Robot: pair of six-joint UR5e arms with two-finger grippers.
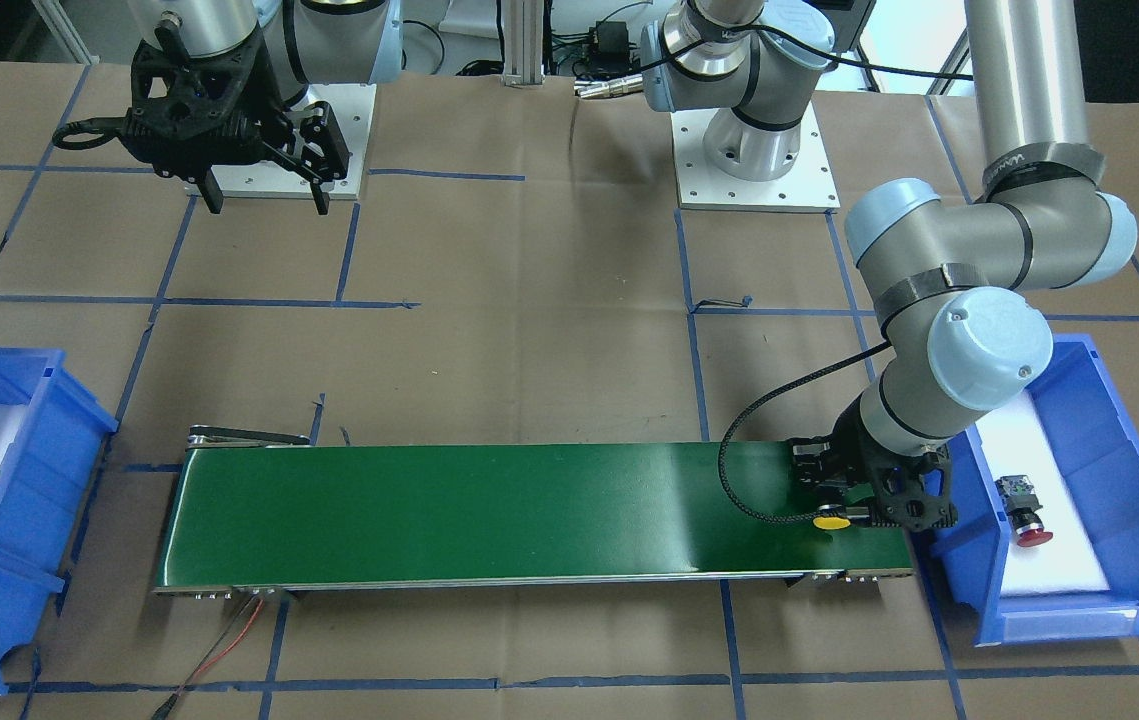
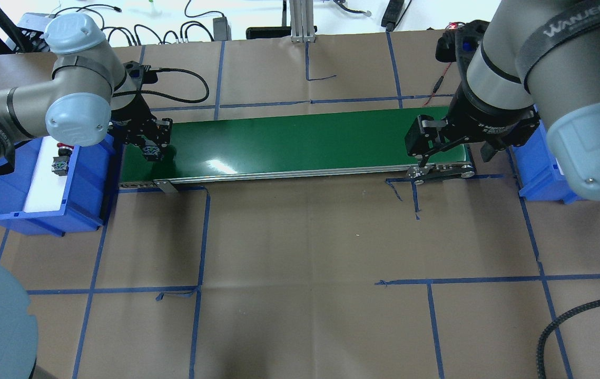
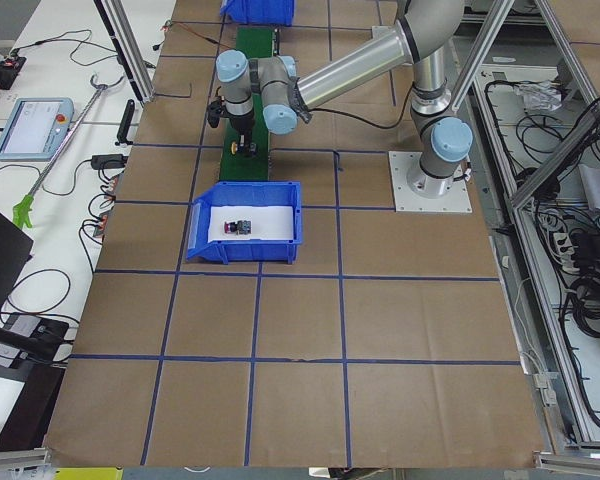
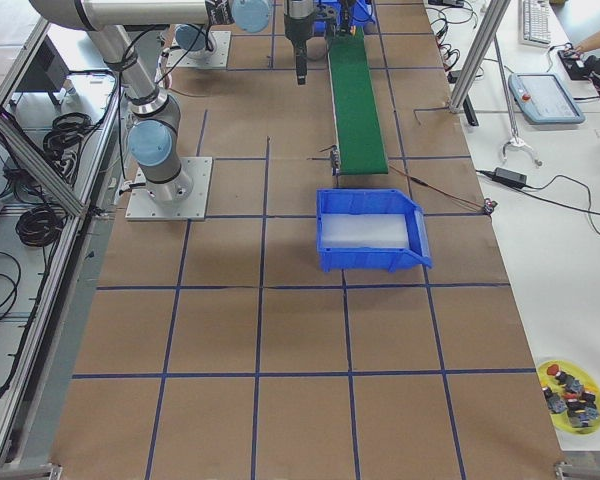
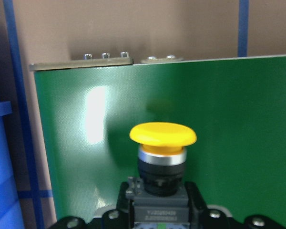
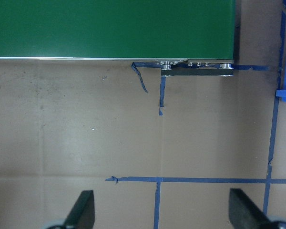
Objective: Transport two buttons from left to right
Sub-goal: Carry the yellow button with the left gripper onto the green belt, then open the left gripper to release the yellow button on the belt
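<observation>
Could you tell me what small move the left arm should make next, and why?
Probably lower and open the left gripper, which is shut on the yellow button over the green belt; whether it touches is unclear. The red button waits in the blue bin.

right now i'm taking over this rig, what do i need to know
Left gripper: shut on the yellow button, at the left end of the belt.
Right gripper: open, empty, raised near the belt's right end.
Red button: lying in the left bin.
Right bin: no button in it.
Done: neither button delivered.
Left: both buttons must reach the right side.
</observation>
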